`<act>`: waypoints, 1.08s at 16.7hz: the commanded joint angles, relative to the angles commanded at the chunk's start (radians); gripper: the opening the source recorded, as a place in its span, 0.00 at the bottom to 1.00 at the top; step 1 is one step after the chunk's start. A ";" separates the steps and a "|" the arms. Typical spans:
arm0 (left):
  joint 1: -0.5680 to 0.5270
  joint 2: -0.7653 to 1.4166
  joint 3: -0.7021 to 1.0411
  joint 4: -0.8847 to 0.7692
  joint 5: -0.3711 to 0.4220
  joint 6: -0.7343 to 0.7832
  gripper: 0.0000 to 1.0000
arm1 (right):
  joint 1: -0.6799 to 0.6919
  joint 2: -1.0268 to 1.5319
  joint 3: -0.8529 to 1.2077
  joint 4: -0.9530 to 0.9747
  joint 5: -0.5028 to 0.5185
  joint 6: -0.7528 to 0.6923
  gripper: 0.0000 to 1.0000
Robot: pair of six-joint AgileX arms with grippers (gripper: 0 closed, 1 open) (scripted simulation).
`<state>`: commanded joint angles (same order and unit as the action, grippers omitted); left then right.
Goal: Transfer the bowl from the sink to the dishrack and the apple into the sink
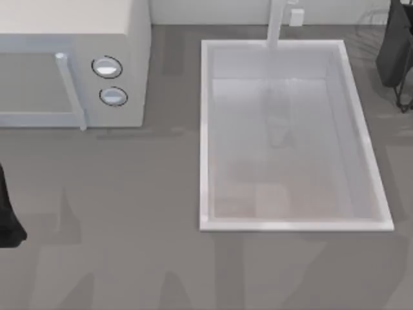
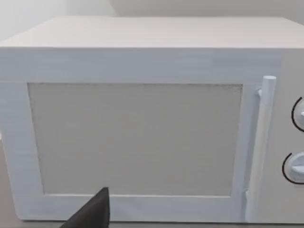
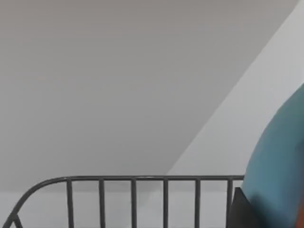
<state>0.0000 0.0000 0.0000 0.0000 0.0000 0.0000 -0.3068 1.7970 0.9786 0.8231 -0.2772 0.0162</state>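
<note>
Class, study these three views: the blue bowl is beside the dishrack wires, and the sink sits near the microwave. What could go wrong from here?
1. In the right wrist view the bowl is close by the dishrack top rail, next to the right claw; it may strike the wires or land tilted.
2. The left claw faces the microwave closely; swinging toward the sink could clip its handle.
</note>
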 joint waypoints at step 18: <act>0.000 0.000 0.000 0.000 0.000 0.000 1.00 | -0.002 0.000 0.000 0.000 0.000 0.000 1.00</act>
<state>0.0000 0.0000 0.0000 0.0000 0.0000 0.0000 -0.3087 1.7967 0.9789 0.8229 -0.2773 0.0162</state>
